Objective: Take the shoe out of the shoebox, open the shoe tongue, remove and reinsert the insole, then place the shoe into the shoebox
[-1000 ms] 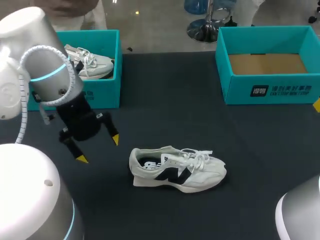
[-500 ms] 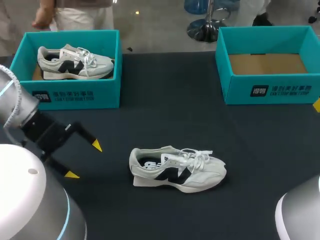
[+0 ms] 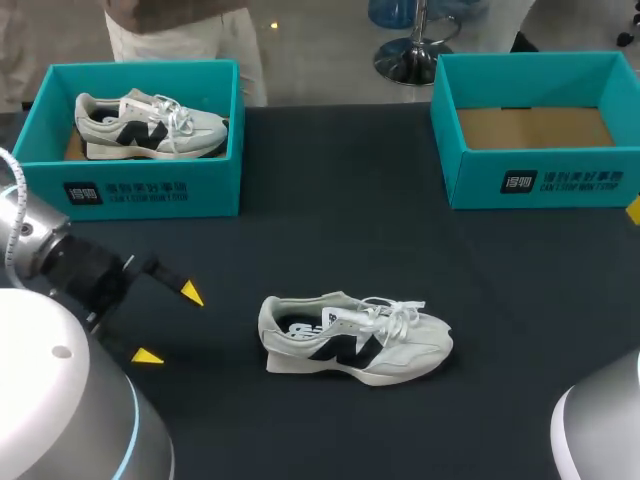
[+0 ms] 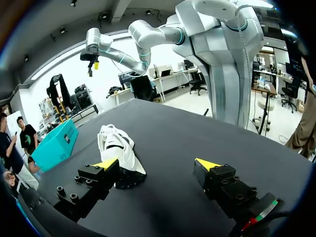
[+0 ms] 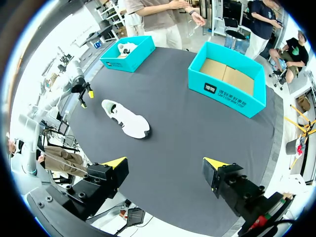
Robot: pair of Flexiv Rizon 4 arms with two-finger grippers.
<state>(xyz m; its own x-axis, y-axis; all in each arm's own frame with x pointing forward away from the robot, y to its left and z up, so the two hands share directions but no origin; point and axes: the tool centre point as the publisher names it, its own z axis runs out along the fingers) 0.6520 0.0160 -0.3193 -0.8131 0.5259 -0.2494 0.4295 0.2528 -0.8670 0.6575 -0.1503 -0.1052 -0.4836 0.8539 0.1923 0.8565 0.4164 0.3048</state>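
I count 2 shoes, 2 shoeboxes: loose shoe [image 3: 355,340] at table [image 3: 340,220] middle; boxed shoe [image 3: 150,125] in far-left shoebox [image 3: 150,190]; far-right shoebox [image 3: 560,180]. Left gripper [image 3: 168,324], right gripper [image 5: 165,163] spread wide, holding nothing.

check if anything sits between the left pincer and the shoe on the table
Nothing visible does. The open left pincer points toward the heel of the shoe, and only the table surface lies between them.

We've got the shoe [image 3: 355,340] sitting mid-tabletop [image 3: 330,230], toe toward our right. Our left pincer [image 3: 168,323] is left of its heel, apart from it. Behind: left shoebox [image 3: 140,190] with a second shoe [image 3: 150,125] inside, right shoebox [image 3: 540,180] opposite.
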